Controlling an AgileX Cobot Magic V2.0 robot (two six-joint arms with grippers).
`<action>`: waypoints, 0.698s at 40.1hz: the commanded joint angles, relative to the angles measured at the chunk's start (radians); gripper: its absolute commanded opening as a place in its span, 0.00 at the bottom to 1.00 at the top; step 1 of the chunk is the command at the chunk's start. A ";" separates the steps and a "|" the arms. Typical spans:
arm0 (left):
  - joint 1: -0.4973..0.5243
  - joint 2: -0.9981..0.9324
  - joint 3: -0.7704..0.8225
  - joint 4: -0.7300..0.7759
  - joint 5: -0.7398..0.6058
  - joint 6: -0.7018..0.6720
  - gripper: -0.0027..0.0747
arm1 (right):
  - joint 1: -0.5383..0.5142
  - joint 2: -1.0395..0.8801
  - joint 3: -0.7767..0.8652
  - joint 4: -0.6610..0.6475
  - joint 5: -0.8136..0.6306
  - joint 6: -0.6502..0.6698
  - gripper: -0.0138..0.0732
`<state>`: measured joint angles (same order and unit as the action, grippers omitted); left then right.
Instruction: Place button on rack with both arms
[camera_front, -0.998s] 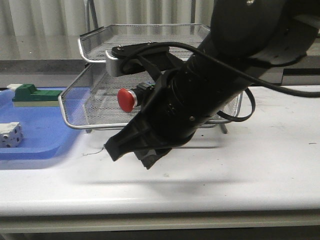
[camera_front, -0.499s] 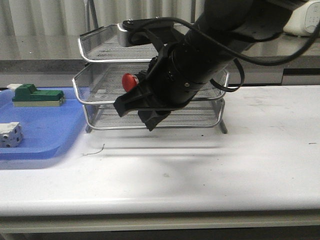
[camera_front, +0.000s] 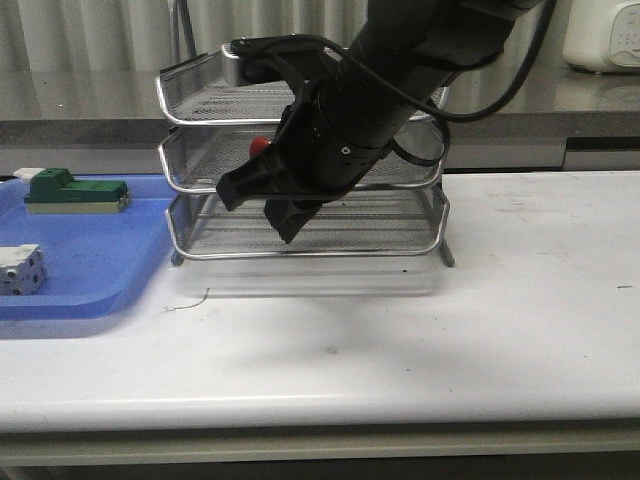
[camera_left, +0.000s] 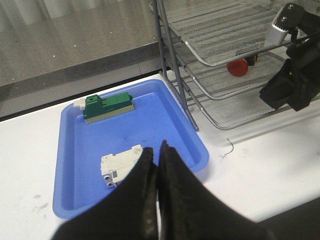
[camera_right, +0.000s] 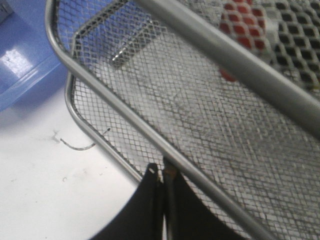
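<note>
The button (camera_front: 260, 145) lies on the middle tier of the silver wire rack (camera_front: 330, 255), its red head toward the left; all three tiers sit stacked in line. It also shows in the left wrist view (camera_left: 237, 66) and through the mesh in the right wrist view (camera_right: 242, 20). My right gripper (camera_front: 255, 205) is shut and empty, with its tips (camera_right: 161, 172) against the front rim of a tier (camera_right: 125, 115). My left gripper (camera_left: 159, 150) is shut and empty, hovering over the blue tray (camera_left: 75, 150), out of the front view.
The blue tray (camera_front: 90, 260) left of the rack holds a green-and-white block (camera_front: 75, 190) and a white cube (camera_front: 20, 268). A short bit of wire (camera_front: 195, 298) lies on the white table in front of the rack. A grey counter runs behind.
The pulled-out middle tier with the button has slid back into the rack. My right gripper moved away from the camera with it, staying at its front rim.
</note>
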<state>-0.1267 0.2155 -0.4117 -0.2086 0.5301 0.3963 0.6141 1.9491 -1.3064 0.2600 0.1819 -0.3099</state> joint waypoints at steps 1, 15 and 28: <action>0.001 0.011 -0.029 -0.018 -0.085 -0.010 0.01 | 0.006 -0.084 -0.035 -0.010 -0.015 -0.005 0.09; 0.001 0.011 -0.029 -0.018 -0.085 -0.010 0.01 | 0.007 -0.284 -0.034 0.025 0.292 0.006 0.09; 0.001 0.011 -0.029 -0.018 -0.085 -0.010 0.01 | -0.188 -0.597 0.169 0.028 0.262 0.033 0.09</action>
<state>-0.1267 0.2138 -0.4117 -0.2086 0.5301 0.3963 0.4866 1.4766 -1.1894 0.2788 0.5208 -0.2835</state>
